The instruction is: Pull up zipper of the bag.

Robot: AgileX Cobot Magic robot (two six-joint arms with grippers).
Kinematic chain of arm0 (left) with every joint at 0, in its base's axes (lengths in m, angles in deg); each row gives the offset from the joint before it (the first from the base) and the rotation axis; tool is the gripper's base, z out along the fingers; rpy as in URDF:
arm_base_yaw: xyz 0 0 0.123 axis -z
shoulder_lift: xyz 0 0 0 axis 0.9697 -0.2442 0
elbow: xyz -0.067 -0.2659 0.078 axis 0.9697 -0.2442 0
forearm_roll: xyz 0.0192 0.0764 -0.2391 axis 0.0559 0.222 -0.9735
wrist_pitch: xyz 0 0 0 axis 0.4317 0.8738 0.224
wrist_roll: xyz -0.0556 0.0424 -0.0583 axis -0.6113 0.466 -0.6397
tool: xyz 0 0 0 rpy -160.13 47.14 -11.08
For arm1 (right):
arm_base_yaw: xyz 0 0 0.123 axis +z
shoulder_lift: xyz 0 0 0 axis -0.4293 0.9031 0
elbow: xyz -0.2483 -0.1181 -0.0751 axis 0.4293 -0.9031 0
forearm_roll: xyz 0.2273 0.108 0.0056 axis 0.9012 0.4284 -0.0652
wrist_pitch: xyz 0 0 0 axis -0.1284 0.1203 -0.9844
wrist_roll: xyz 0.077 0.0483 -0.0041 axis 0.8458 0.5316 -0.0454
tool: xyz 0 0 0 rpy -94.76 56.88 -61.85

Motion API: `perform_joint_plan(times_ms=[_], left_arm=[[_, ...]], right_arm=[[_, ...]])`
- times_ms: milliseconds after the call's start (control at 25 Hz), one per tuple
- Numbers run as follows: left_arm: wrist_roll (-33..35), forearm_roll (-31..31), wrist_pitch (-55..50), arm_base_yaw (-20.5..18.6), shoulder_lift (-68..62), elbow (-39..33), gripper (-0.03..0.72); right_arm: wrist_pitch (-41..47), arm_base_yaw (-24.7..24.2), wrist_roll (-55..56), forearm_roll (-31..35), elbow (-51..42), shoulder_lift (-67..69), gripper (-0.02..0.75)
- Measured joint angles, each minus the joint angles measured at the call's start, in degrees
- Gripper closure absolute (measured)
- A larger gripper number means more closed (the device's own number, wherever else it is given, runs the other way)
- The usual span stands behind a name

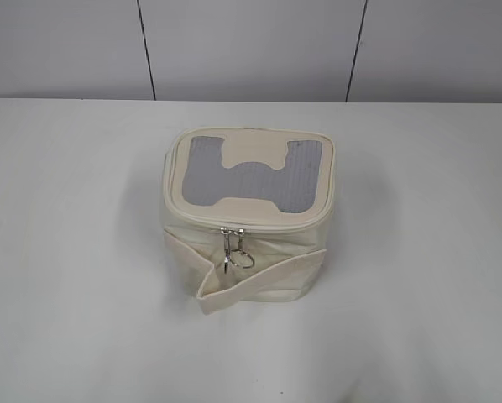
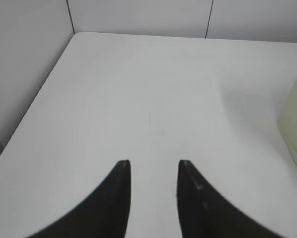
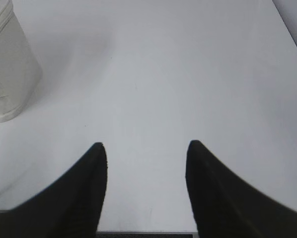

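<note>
The cream bag [image 1: 247,214] stands in the middle of the white table, with a cream top and a grey H-shaped mesh patch. The zipper [image 1: 234,225] runs round its top rim; two silver pulls with rings [image 1: 237,249] hang together at the front, above the cream strap [image 1: 243,281]. No arm shows in the exterior view. My left gripper [image 2: 153,162] is open and empty over bare table, with the bag's side [image 2: 296,126] at the right edge. My right gripper [image 3: 146,145] is open and empty, with the bag [image 3: 9,64] at the upper left.
The white table [image 1: 66,252] meets a grey panelled wall [image 1: 251,50] at the back. The left wrist view shows the table's left edge [image 2: 34,104] against a wall. The right wrist view shows the table's front edge [image 3: 146,231] just below the fingers.
</note>
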Motion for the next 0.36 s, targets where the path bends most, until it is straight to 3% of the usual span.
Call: perform_joint_plan(times_ms=[360], left_arm=[[0.0, 0.0, 0.0, 0.0, 0.0, 0.0, 0.441]], right_arm=[[0.0, 0.0, 0.0, 0.0, 0.0, 0.0, 0.327]])
